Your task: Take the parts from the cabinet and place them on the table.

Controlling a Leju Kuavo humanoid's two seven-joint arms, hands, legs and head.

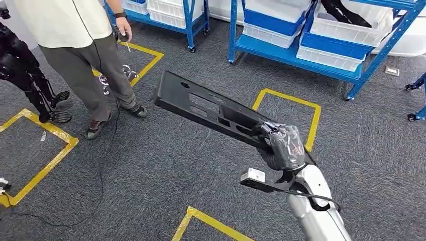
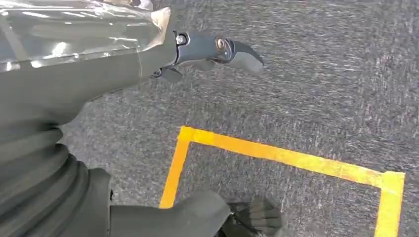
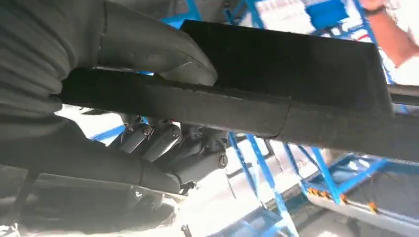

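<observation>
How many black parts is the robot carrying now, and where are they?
1. The long black part is held in the right hand, sticking out over the carpet toward the person. The left hand holds nothing.

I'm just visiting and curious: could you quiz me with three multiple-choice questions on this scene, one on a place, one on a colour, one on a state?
1. Where does the person stand?
A. beside the floor tape
B. on the shelf
C. behind the racks

2. What colour are the racks?
A. red
B. blue
C. green

3. What is the right hand doing?
A. hanging free
B. gripping the long black part
C. pressing a bin

Answers: 1 A, feet on carpet by the yellow tape; 2 B, blue frames; 3 B, fingers wrap the part.
</observation>
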